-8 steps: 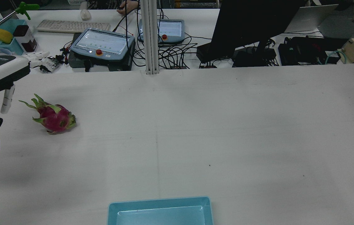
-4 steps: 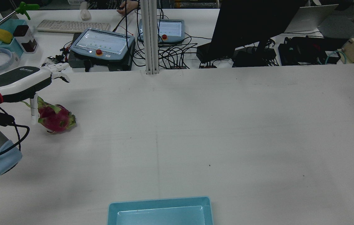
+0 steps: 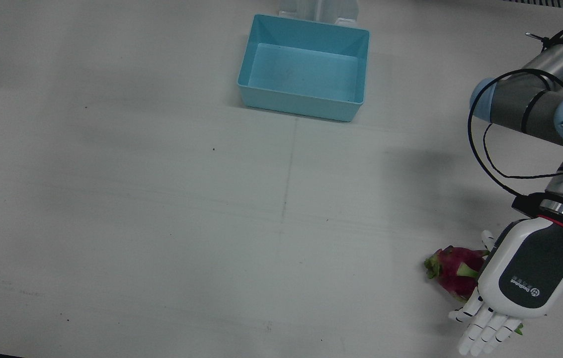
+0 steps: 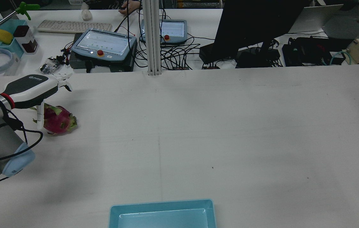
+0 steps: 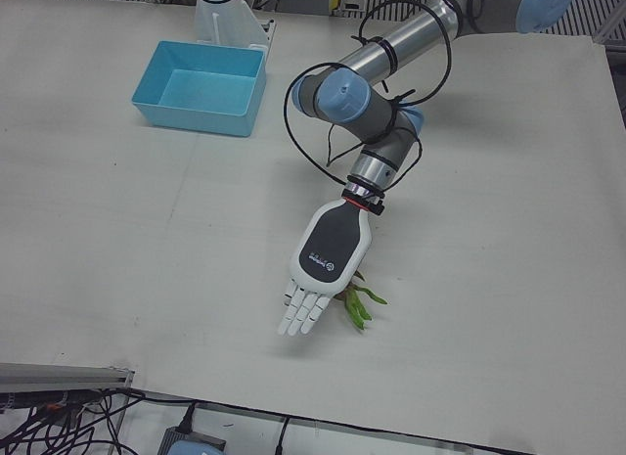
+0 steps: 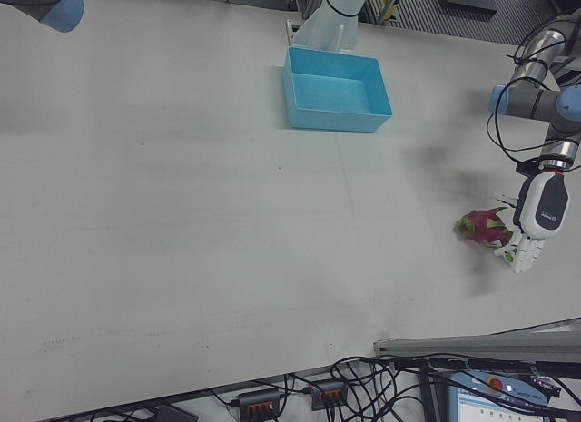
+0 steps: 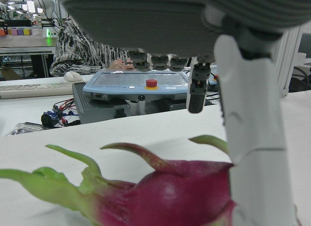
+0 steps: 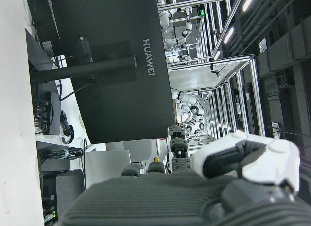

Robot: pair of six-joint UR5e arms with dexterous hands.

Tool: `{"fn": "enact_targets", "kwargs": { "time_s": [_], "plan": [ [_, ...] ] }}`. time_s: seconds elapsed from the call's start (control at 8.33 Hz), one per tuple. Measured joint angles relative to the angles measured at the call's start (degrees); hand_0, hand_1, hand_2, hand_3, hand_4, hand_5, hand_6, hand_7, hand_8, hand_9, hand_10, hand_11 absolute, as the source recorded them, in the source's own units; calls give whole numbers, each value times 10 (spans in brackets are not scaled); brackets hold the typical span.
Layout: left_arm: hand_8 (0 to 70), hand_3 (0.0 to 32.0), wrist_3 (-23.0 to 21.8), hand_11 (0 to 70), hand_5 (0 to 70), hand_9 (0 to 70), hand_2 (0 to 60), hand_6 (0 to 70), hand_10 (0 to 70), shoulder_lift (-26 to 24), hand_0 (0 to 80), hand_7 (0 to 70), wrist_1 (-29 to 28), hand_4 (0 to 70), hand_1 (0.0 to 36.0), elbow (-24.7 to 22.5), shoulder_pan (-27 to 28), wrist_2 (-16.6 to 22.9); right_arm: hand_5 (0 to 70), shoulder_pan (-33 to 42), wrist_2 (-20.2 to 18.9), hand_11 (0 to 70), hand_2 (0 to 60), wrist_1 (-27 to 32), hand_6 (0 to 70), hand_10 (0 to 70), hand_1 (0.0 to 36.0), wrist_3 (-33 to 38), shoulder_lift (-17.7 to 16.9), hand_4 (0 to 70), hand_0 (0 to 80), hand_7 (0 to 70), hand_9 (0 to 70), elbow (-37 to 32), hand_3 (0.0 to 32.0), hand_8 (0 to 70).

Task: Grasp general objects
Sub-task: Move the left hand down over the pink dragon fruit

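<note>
Rear view: we see the left hand (image 4: 35,88) has swung in over the dragon fruit (image 4: 57,120) at the table's left edge, fingers partly open, empty, so a grasp looks imminent.

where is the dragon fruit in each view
Front view: lower right, dragon fruit beside the left hand.
Rear view: far left.
Left-front view: only green tips show under the hand.
Right-front view: right edge.
Left hand view: bottom foreground.
Right hand view: not in it.
Shared landmark: the left hand.
</note>
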Motion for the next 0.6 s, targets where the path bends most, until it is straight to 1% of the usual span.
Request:
{"fn": "enact_targets", "kwargs": {
  "time_s": [0.36,0.6],
  "plan": [
    [56,0,17,76,315,20,600,40,24,0,620,32,-11,14,360,24,19,-7,0,0,0,0,0,0,0,0,0,0,0,0,0,0,0,0,0,0],
    [55,0,21,75,307,20,600,43,24,-1,615,34,-15,18,360,34,38,-22,0,0,0,0,0,0,0,0,0,0,0,0,0,0,0,0,0,0]
  ]
}}
